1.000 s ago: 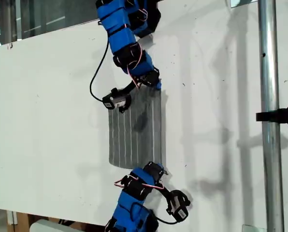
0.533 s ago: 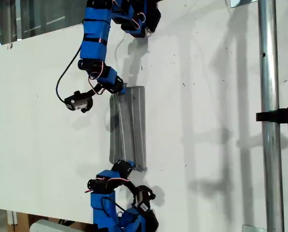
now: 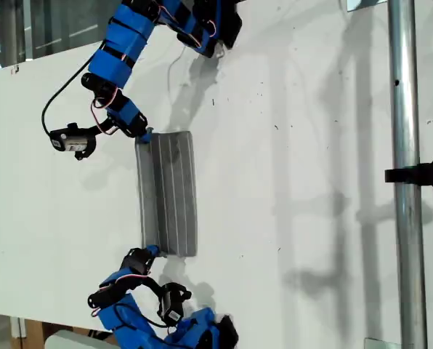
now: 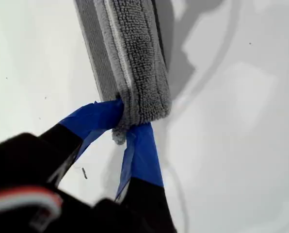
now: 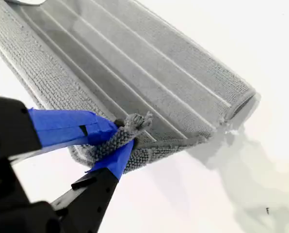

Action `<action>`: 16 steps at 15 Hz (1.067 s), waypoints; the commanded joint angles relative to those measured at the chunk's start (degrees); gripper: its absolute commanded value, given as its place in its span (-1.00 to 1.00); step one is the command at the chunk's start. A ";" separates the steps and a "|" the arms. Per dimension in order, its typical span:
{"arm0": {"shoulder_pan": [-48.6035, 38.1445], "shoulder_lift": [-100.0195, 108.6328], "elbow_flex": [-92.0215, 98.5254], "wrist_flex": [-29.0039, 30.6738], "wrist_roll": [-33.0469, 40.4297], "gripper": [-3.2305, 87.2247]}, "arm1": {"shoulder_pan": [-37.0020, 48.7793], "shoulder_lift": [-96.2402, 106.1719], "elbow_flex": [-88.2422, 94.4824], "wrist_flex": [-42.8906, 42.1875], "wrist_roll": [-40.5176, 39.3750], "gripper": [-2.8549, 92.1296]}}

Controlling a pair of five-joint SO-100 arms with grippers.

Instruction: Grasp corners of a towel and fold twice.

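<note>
Towel: the grey terry cloth with thin white stripes (image 3: 167, 193) is held folded into a long narrow band above the white matte tabletop (image 3: 311, 182), about 9 o'clock of centre in the exterior view.
My first gripper (image 4: 122, 127): blue-taped jaws clamp one rounded, looped-pile corner.
My second gripper (image 5: 121, 137): pinches another nubby corner, lifting it.

I see a white table (image 3: 311, 109) and, at 3 o'clock in the exterior view, a vertical metal pole (image 3: 404, 218) with a black clamp (image 3: 423, 174).
</note>
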 commanded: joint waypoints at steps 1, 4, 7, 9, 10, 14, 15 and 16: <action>4.22 3.25 7.29 -5.10 -4.31 -0.99 | -4.92 0.79 5.89 -2.37 3.69 -0.94; 10.63 3.34 21.09 -15.56 -11.51 -0.97 | -9.05 -2.99 13.62 -5.98 8.79 -0.94; 12.57 2.81 30.15 -21.97 -17.84 -0.85 | -9.49 -7.82 17.31 -10.37 10.72 -0.94; 12.22 3.25 32.26 -22.50 -19.25 -0.82 | -8.70 -12.22 17.23 -13.27 10.72 -0.94; 11.16 2.72 33.05 -22.94 -19.78 -0.74 | -7.56 -14.59 16.88 -14.41 10.90 -0.94; 4.57 1.32 35.60 -19.78 -22.41 -0.24 | -3.87 -15.47 15.73 -13.18 12.04 -0.06; 6.33 5.19 35.77 -17.05 -24.87 -0.22 | -4.31 -10.55 16.26 -9.93 13.10 -0.12; 9.05 13.18 37.35 -15.21 -27.86 -0.20 | -5.01 -3.25 17.84 -6.50 14.15 -0.13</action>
